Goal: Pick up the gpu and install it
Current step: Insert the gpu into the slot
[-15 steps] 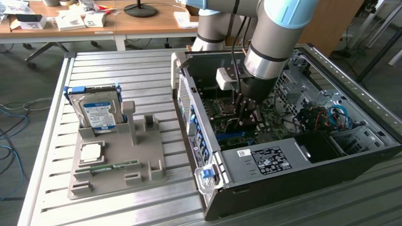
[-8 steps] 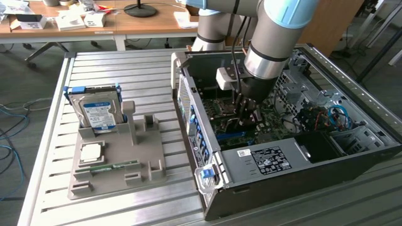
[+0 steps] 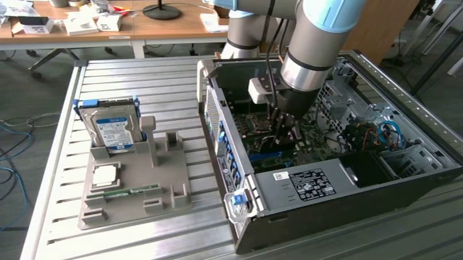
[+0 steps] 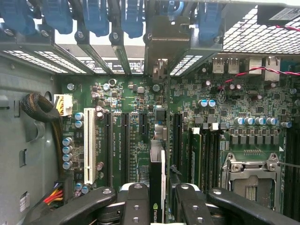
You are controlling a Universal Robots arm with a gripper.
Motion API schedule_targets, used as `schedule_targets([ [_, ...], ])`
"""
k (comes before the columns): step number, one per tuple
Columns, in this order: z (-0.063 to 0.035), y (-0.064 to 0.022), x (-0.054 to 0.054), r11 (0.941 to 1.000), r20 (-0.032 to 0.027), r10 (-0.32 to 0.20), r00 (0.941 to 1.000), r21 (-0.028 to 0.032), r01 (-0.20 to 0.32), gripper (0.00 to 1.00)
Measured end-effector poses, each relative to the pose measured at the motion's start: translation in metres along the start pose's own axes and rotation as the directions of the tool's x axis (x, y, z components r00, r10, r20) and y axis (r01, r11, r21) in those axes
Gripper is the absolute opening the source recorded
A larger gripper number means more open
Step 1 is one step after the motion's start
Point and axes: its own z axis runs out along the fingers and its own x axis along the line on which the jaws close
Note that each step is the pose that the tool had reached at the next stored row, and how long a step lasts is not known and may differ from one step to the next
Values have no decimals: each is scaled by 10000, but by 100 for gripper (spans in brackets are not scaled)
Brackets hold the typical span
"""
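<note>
Now the gripper (image 4: 158,206) is clamped on the gpu (image 4: 155,173), holding it edge-on inside the open computer case (image 3: 304,184). The card's long axis runs parallel to the motherboard's expansion slots (image 4: 125,140) straight beneath it. Whether it is seated, I cannot tell.

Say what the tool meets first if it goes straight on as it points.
The gpu clamped in the tool leads the way, so it would likely touch the motherboard first, though depth is unclear.
</note>
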Motion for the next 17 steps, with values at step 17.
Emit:
schedule_targets([
  [17, -9, 12, 0, 9999, 1, -7, 10000, 135, 7, 26],
])
